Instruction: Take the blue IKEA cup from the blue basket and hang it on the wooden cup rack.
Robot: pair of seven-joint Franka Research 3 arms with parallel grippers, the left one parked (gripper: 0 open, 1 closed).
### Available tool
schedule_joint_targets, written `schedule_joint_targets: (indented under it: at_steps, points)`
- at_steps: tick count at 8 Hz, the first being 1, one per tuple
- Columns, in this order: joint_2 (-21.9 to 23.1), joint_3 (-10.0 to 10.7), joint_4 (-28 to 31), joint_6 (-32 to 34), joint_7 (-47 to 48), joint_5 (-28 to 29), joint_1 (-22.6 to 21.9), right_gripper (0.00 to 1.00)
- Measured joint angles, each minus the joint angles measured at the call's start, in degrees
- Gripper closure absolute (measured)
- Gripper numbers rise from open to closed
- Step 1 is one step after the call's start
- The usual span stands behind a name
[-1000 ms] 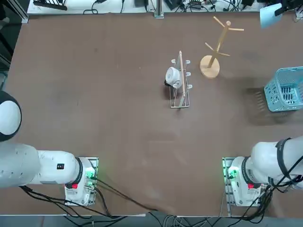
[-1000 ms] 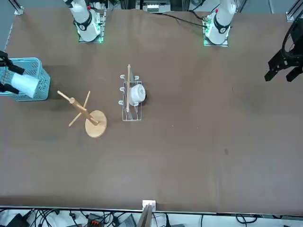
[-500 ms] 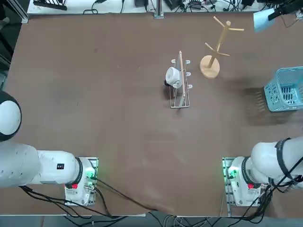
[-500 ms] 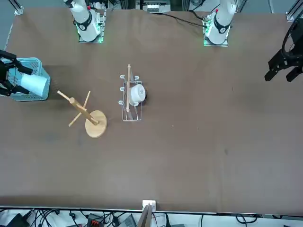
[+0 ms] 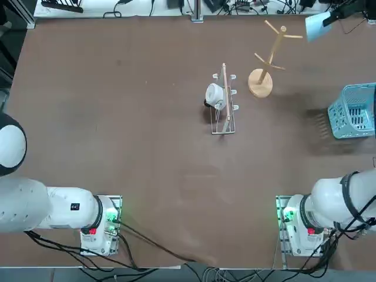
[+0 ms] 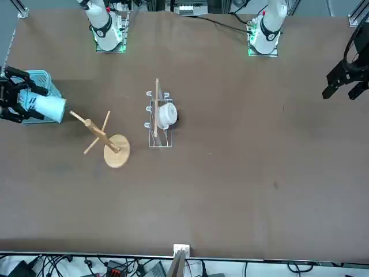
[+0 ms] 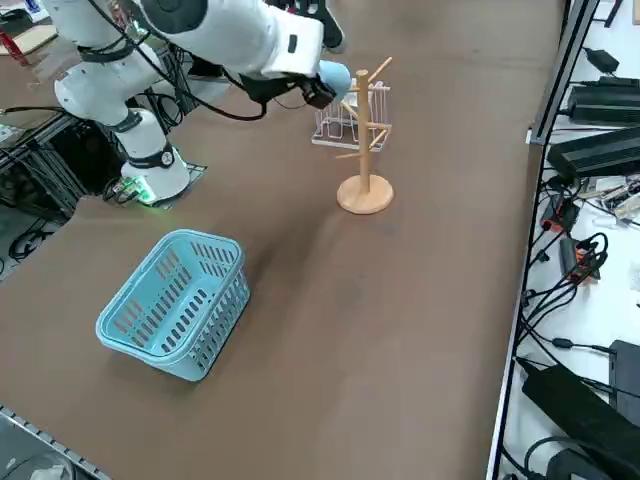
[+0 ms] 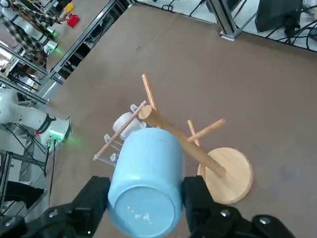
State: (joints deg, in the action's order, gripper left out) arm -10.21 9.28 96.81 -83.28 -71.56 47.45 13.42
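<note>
Pale-blue plastic, the cup (image 8: 146, 183) sits clamped between the right gripper's (image 8: 146, 191) fingers. Off-line handle alignment could knock the wooden rack (image 8: 230, 173) over.

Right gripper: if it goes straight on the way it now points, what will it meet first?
Probably the wooden rack's pole or an upper peg, touched first by the blue cup held in the right gripper. Depth is unclear, so it might pass above.
</note>
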Motion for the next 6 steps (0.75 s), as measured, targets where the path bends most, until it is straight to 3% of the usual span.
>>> schedule_joint_targets:
  at_steps: [6]
  points:
    - [-2.7, 0.0, 0.0, -2.9, -2.1, 1.0, -2.6, 0.15]
